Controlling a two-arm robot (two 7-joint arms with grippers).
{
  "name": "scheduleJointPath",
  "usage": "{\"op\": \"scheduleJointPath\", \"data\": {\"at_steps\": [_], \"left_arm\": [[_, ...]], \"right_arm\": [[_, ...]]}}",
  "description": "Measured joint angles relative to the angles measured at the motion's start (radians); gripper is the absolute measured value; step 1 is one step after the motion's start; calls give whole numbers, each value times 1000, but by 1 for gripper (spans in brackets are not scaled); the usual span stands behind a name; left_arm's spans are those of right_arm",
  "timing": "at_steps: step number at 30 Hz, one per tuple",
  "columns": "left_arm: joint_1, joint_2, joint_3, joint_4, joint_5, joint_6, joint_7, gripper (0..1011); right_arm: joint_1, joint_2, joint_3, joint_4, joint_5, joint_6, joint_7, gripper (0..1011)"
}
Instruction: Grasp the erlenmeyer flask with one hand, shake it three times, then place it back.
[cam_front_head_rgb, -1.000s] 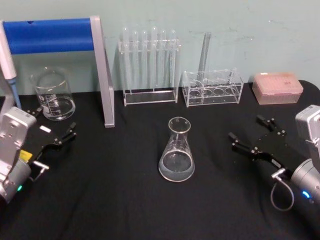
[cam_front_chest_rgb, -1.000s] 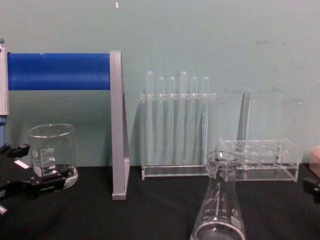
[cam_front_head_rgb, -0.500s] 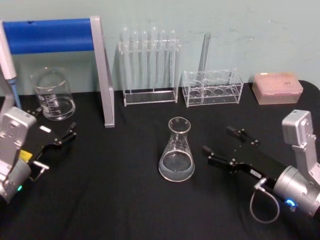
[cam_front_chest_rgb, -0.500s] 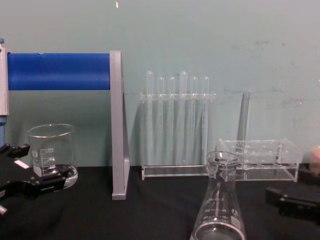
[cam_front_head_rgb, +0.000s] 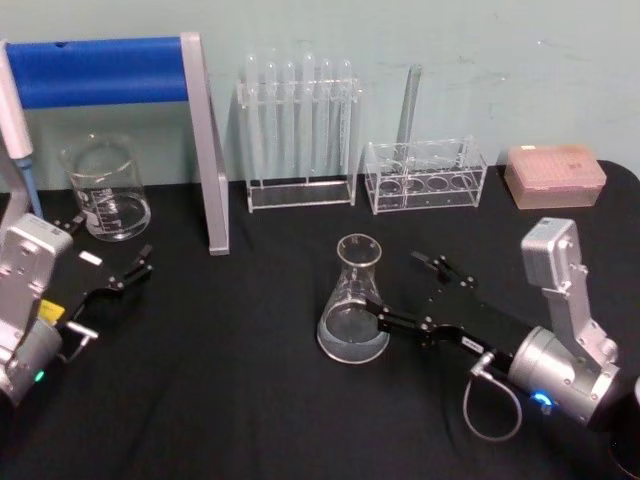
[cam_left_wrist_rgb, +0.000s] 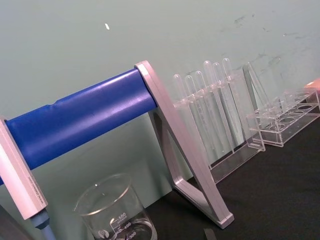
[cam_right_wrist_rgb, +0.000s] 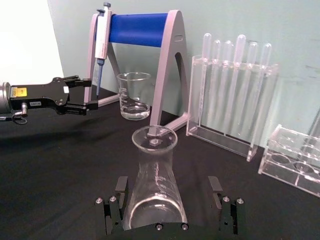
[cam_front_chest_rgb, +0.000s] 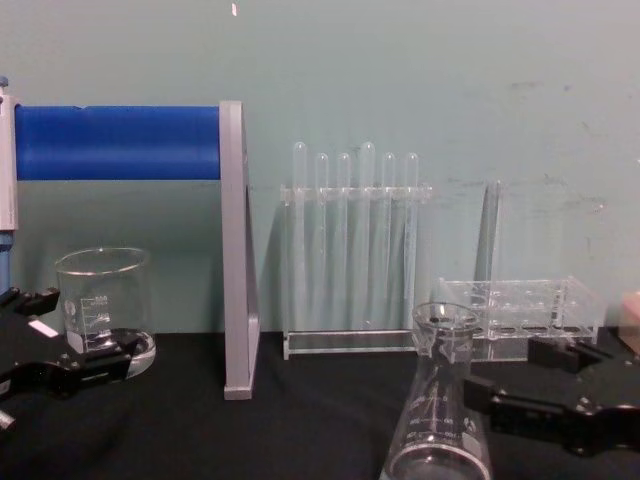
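The erlenmeyer flask (cam_front_head_rgb: 353, 300) stands upright on the black table (cam_front_head_rgb: 230, 400), near its middle. My right gripper (cam_front_head_rgb: 400, 292) has come in from the right and is open. Its near fingertip lies close beside the flask's upper body, and the far finger is behind and to the right. In the right wrist view the flask (cam_right_wrist_rgb: 155, 190) stands just beyond the two spread fingers (cam_right_wrist_rgb: 117, 200), nearer to one of them. The chest view shows the flask (cam_front_chest_rgb: 437, 420) with the right gripper (cam_front_chest_rgb: 503, 370) beside it. My left gripper (cam_front_head_rgb: 112, 237) rests open at the table's left.
A glass beaker (cam_front_head_rgb: 105, 190) stands at the back left under a blue-barred stand (cam_front_head_rgb: 205, 150) holding a pipette (cam_front_head_rgb: 15, 120). Along the back wall are a test tube rack (cam_front_head_rgb: 300, 130), a low clear rack (cam_front_head_rgb: 425, 175) and a pink box (cam_front_head_rgb: 555, 175).
My right gripper has moved left from the table's right edge to the flask, staying open, so its fingertips are now at the flask's right side. The flask and left arm have not moved.
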Motion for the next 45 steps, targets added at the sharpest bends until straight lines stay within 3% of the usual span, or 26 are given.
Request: {"op": "scheduleJointPath", "data": {"at_steps": [24, 33, 45], "left_arm": [[0, 0, 0, 0, 0, 0, 0, 1001], [0, 0, 0, 0, 0, 0, 0, 1001], [0, 0, 0, 0, 0, 0, 0, 1001]], "right_arm": [[104, -130, -21, 116, -88, -2, 31, 1000], [114, -154, -17, 138, -108, -2, 25, 1000], [113, -154, -16, 138, -110, -4, 24, 1000]]}}
